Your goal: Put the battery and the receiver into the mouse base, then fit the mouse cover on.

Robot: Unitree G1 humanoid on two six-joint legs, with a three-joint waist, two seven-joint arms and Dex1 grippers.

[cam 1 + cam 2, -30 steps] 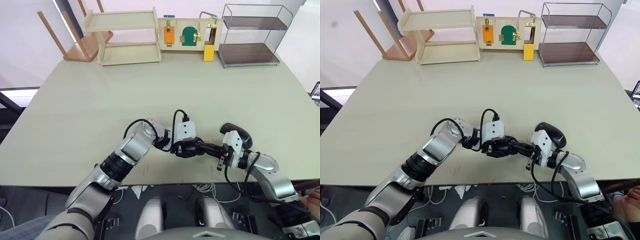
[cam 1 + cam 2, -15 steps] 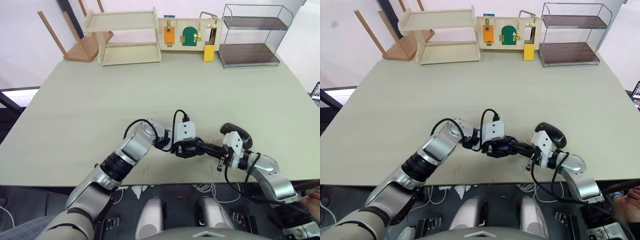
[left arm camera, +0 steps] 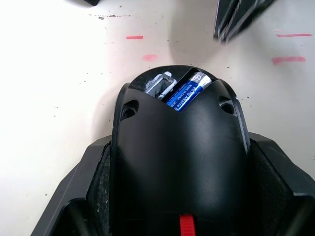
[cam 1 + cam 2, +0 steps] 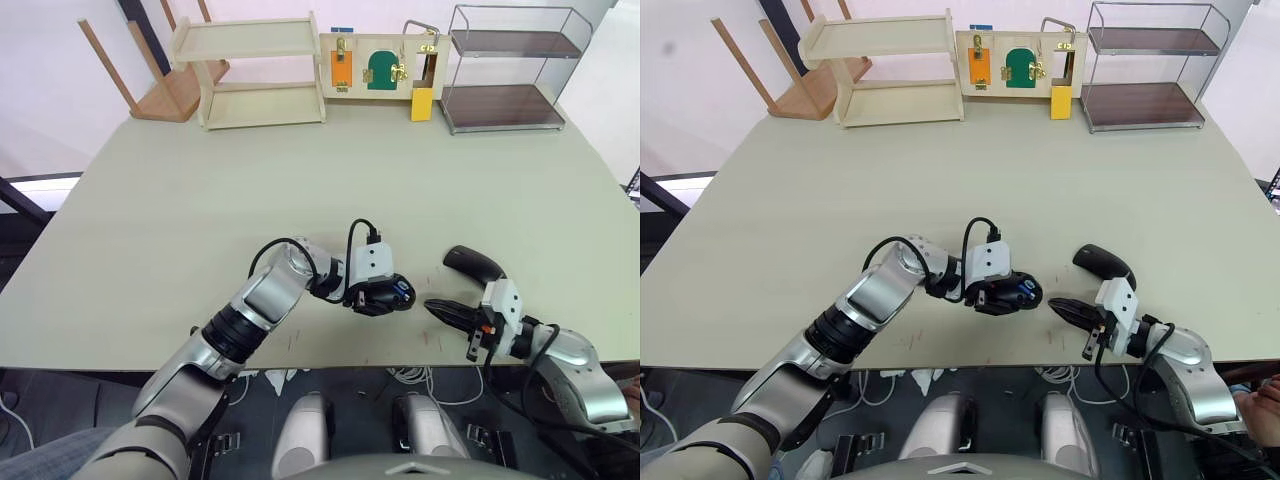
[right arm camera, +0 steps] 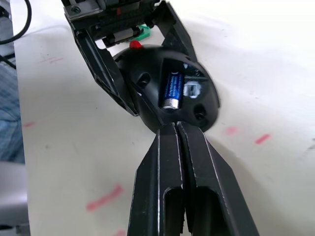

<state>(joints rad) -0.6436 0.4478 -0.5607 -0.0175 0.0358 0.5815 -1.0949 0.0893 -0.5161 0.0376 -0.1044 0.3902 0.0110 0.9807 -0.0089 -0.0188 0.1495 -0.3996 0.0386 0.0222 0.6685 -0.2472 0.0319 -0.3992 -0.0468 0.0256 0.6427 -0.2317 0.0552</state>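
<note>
On the pale surface, near its front edge, the left tool clamps the mouse base by its sides. The battery lies in one recess, with the receiver in the slot just beside it. The right tool, fingers pressed together and holding nothing, points at the base from close by, and the mouse cover rests just behind it.

Wooden shelf, latch board, wire rack
</note>
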